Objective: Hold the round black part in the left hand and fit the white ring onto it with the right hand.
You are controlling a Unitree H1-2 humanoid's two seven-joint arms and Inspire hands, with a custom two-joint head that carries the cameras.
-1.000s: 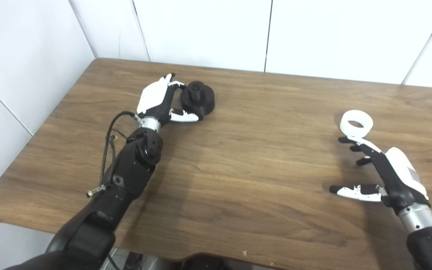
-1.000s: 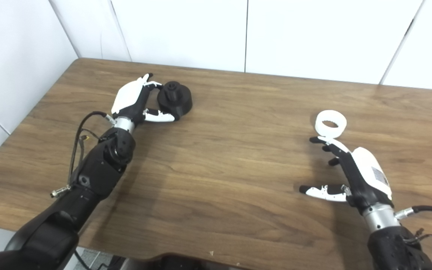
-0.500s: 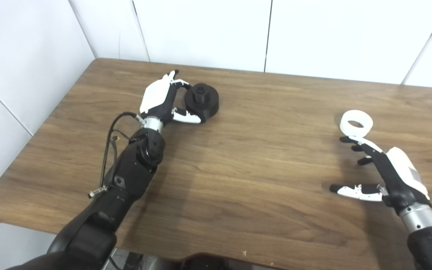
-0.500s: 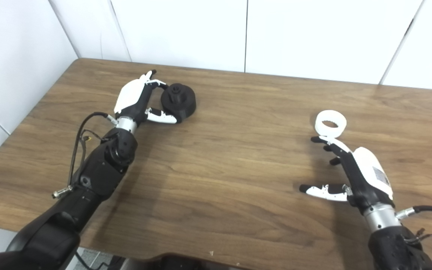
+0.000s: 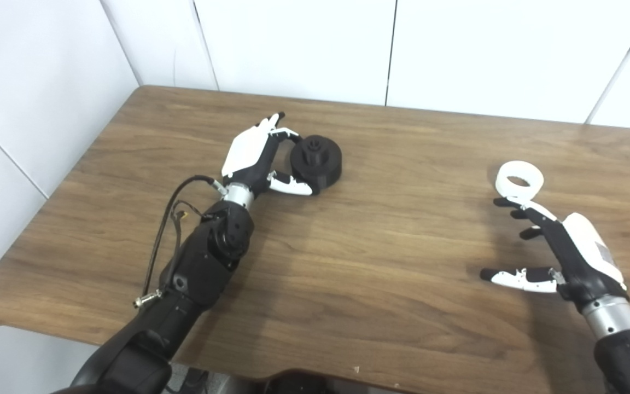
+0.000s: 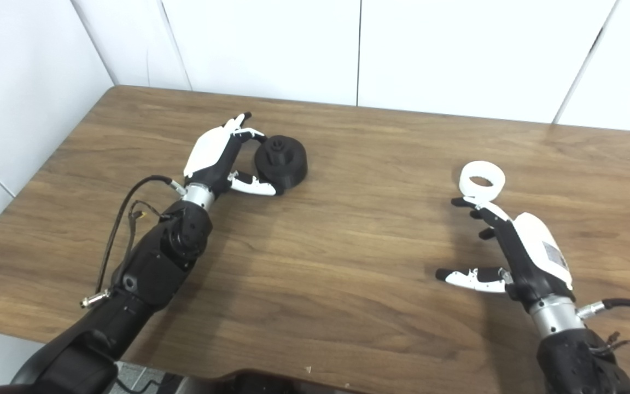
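Note:
The round black part (image 5: pixel 319 163), a thick disc with a raised hub on top, is at the table's left middle. My left hand (image 5: pixel 254 155) is shut on it: fingers curl over its far left rim and the thumb presses its near side. I cannot tell whether it rests on the wood or hangs just above it. The white ring (image 5: pixel 519 179) lies flat on the table at the right. Just short of it, my right hand (image 5: pixel 562 247) is open, with fingertips close to the ring's near edge and thumb spread out to the left.
The brown wooden table (image 5: pixel 380 257) ends in a front edge near the picture's bottom and a left edge by the white wall (image 5: pixel 30 82). White wall panels stand behind the far edge. A black cable (image 5: pixel 167 208) loops beside my left forearm.
My left hand has moved the black part to the right and a little nearer, towards the table's middle. The right hand and the white ring have stayed in place.

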